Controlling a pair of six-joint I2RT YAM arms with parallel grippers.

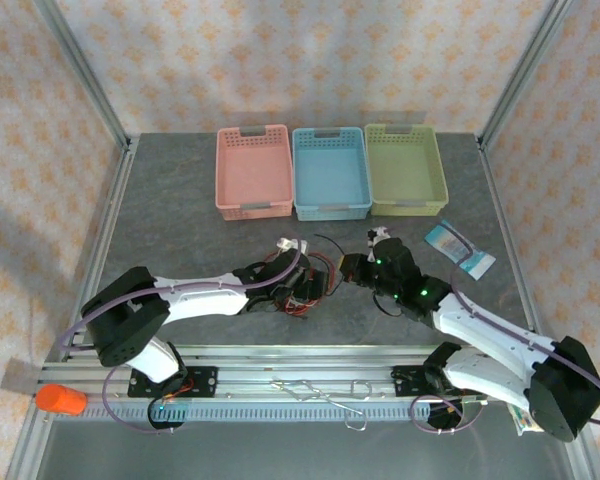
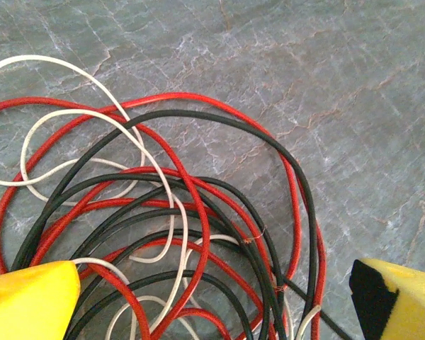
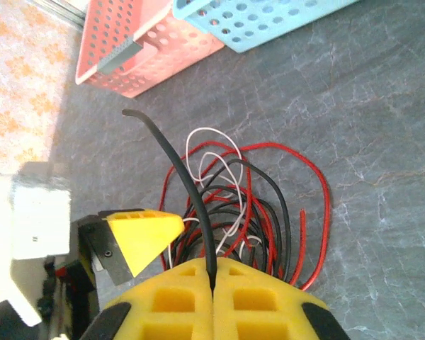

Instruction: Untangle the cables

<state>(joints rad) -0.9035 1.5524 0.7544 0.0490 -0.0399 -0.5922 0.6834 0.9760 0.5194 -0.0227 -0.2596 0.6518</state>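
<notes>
Right gripper [image 3: 212,282] clamped shut on black cable [image 3: 171,159], strand led straight ahead | left gripper [image 2: 216,301] gaped wide, hung directly over cable tangle [image 2: 163,212]

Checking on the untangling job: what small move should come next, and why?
Probably draw the right claw slowly away from the tangle, since it is shut on one black cable while the left claw hangs open over it.

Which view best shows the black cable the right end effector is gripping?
Right wrist: the black cable runs up from the shut right end effector, free end visible. Top external: a small, distant tangle. Left wrist: close black loops, unclear which.
</notes>
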